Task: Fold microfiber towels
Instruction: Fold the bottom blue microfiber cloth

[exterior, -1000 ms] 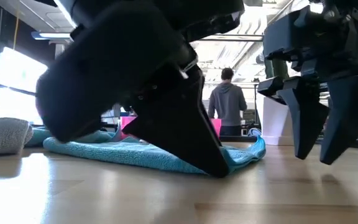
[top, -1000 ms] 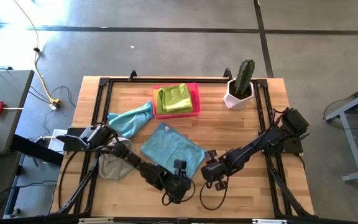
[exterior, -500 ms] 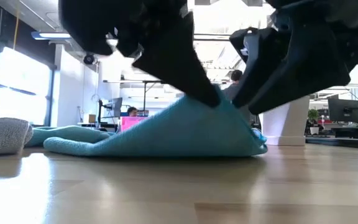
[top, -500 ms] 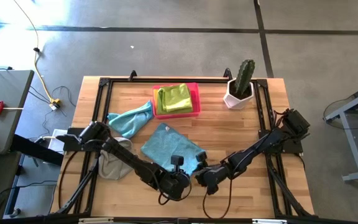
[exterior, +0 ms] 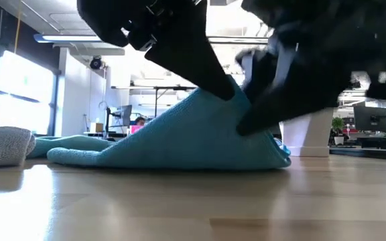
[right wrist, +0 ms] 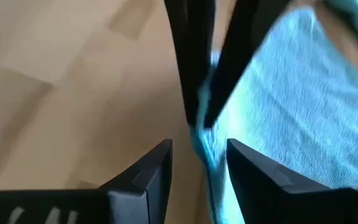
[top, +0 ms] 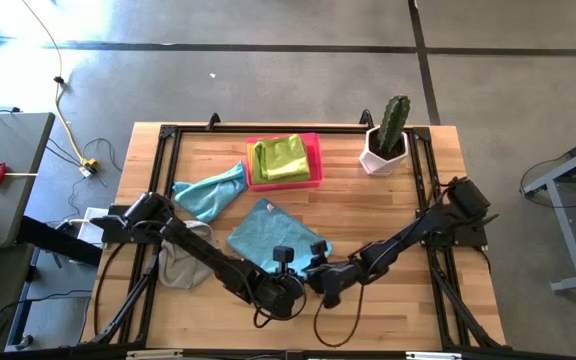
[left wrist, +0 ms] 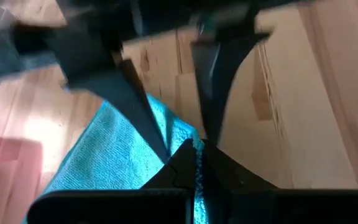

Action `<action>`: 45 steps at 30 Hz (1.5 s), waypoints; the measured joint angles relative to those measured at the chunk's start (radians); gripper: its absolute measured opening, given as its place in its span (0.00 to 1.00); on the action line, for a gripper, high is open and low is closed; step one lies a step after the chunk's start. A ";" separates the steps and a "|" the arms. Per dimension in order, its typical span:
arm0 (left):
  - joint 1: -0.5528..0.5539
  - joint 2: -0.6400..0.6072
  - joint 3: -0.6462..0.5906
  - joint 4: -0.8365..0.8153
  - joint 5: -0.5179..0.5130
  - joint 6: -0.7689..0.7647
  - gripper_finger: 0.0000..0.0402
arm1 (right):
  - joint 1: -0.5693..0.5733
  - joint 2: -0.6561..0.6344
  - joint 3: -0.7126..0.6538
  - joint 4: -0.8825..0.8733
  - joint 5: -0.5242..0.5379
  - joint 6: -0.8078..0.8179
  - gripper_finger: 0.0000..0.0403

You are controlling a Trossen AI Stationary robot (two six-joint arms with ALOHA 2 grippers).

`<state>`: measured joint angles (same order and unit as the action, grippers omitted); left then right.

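**Q:** Jaws first: how do the two grippers stand?

**A:** Left gripper, near centre of the table, is pinched together on the near corner of the teal towel; the low view shows that corner lifted into a peak. Right gripper, just beside it, has its fingers apart, straddling the same raised edge without clamping it.

**Q:** Why hold the corner there?

**A:** Probably to carry it across the cloth for a fold; the rest of the towel lies flat on the wood as an anchor.

**Q:** And the other towels?

**A:** A second teal towel lies bunched to the far left, a grey towel sits crumpled near the left edge, and a lime-green towel rests on the pink tray at the far side. A potted cactus stands far right, clear of the work.
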<state>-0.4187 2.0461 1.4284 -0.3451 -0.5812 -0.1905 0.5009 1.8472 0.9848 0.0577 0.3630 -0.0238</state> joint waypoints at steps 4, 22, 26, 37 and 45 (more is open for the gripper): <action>-0.007 -0.007 0.000 -0.018 0.001 -0.009 0.00 | -0.022 0.040 0.000 -0.041 0.010 0.000 0.36; -0.075 -0.007 0.000 -0.190 0.001 -0.178 0.00 | -0.022 0.042 0.004 -0.249 0.072 -0.003 0.30; -0.094 -0.007 0.000 -0.191 0.001 -0.201 0.00 | -0.022 0.042 0.004 -0.260 0.090 -0.018 0.29; -0.131 -0.007 0.000 -0.223 0.019 -0.284 0.00 | -0.022 0.043 0.001 -0.268 0.091 -0.029 0.14; -0.138 -0.007 0.000 -0.188 0.090 -0.408 0.00 | 0.016 0.047 0.052 -0.339 0.013 -0.015 0.02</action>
<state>-0.5568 2.0392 1.4284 -0.5327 -0.4916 -0.5983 0.5166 1.8943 1.0363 -0.2811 0.3756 -0.0386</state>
